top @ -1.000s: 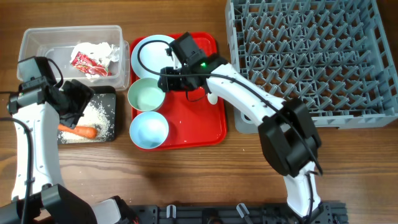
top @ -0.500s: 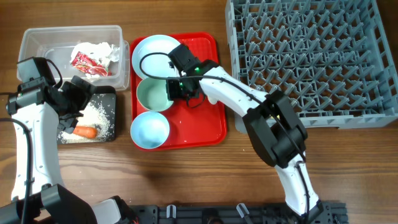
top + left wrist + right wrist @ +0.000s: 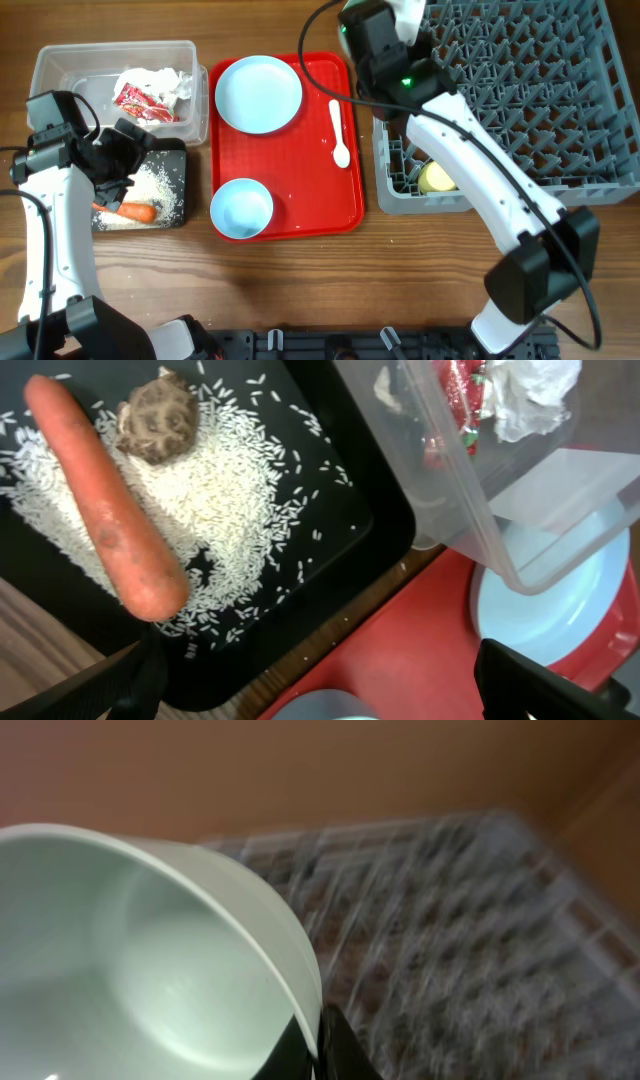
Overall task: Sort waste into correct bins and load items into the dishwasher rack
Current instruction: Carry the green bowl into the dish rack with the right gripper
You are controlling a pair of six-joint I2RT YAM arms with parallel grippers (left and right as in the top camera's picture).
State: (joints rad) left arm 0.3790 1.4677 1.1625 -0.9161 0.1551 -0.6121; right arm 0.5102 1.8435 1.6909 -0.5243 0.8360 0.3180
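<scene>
My left gripper [image 3: 126, 158] hangs open over the black tray [image 3: 176, 150]; its fingers [image 3: 118, 682] hold nothing. Below it lie the orange carrot [image 3: 105, 510], the small brown lump [image 3: 158, 428] and white rice grains [image 3: 225, 490]. The clear tub [image 3: 60, 65] holds the red-and-white wrapper [image 3: 148, 95]. My right gripper [image 3: 320, 1045] is shut on the rim of the pale green bowl [image 3: 130, 980], raised over the far left corner of the grey rack [image 3: 520, 90]. A yellow cup [image 3: 437, 178] sits in the rack. The blue plate [image 3: 258, 93], blue bowl [image 3: 240, 208] and white spoon [image 3: 338, 130] lie on the red tray [image 3: 300, 190].
The red tray lies between the bins on the left and the rack on the right. The right arm arches from the table's front edge up across the rack's left side. Bare wooden table [image 3: 300, 270] runs along the front.
The right gripper closed on the pale green bowl and carried it up off the red tray to the rack's far left corner. The left gripper opened wide and stayed over the black tray.
</scene>
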